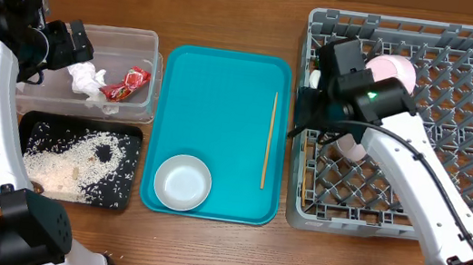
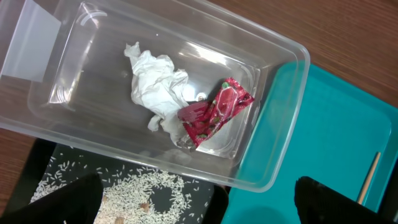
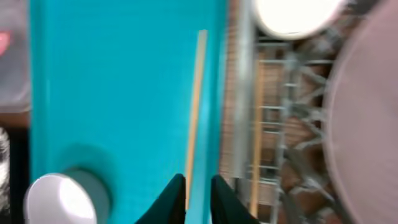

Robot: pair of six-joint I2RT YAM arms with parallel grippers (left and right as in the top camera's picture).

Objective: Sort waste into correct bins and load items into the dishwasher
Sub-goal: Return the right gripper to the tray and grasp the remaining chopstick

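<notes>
The table [image 1: 234, 13] carries tub [image 1: 131, 33], black tray [image 1: 36, 124], teal tray [image 1: 220, 121], rack [image 1: 344, 222].

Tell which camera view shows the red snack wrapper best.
The left wrist view: the red snack wrapper lies close and sharp, touching the white tissue inside the clear tub. Overhead shows it only small. The blurred right wrist view shows nothing clear of it.
</notes>
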